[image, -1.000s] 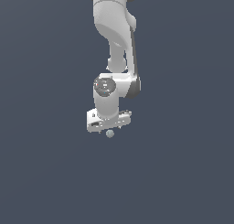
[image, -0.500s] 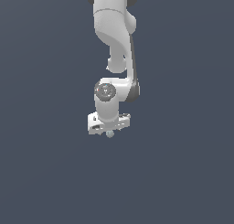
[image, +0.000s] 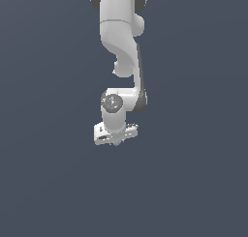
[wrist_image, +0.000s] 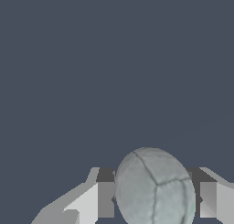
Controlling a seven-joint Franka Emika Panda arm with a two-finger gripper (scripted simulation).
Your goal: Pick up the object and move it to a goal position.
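Wrist view, nearest item: the ball (wrist_image: 155,189), pale grey-green, matte, with dark seam lines across its surface. It sits between the two fingers (wrist_image: 106,199) of the gripper (wrist_image: 155,200). One finger shows on each side of it, with the ball overlapping the inner edge of each. The jaws stand wide open, a little wider than the ball; the grip does not appear made yet.

Exterior view: the gripper (image: 116,139) hangs downward from the white arm (image: 121,42), which enters from the upper edge of the frame. The ball (image: 116,142) shows only as a small grey spot at the lower edge of the gripper body, largely masked by it. The fingers cannot be made out separately at this range.

Beyond the ball in both views lies a uniform dark blue-grey ground (wrist_image: 114,58). Whether the ball touches it cannot be told.
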